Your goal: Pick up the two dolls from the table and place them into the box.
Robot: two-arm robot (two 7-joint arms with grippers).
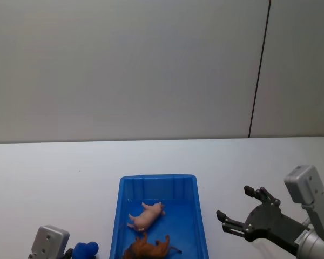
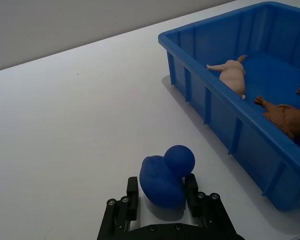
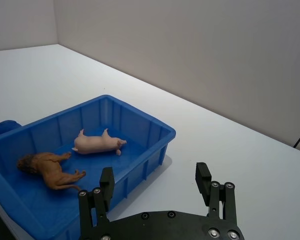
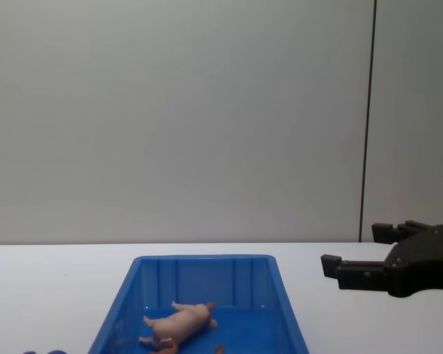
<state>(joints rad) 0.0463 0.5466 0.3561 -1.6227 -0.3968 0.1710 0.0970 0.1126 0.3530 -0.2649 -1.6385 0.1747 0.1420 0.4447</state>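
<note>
Head view: the blue box (image 1: 157, 216) sits on the white table (image 1: 54, 172), near the front edge. The pink pig (image 1: 147, 216) lies on its side inside the box, and the orange-brown lion (image 1: 150, 249) lies just in front of it, also inside. The right gripper (image 1: 240, 208) hangs to the right of the box with its fingers spread and nothing between them. At the lower left, the left arm's grey housing (image 1: 48, 242) shows beside a blue duck toy (image 1: 85, 251).

Left wrist view: the left gripper (image 2: 162, 197) has its fingers closing on either side of the blue duck toy (image 2: 166, 175), which sits on the table (image 2: 80, 125) just beside the box's outer wall (image 2: 225, 120). The pig (image 2: 232, 75) and lion (image 2: 285, 115) lie on the box floor, apart from each other.

Right wrist view: the right gripper (image 3: 155, 185) is released and empty, above bare table beside the box (image 3: 140, 150). The pig (image 3: 97, 143) and lion (image 3: 50, 170) lie inside, near but not touching.

Chest view: the right gripper (image 4: 354, 258) is held above the table, right of the box (image 4: 199, 295), fingers apart. The pig (image 4: 177, 324) lies in the box.
</note>
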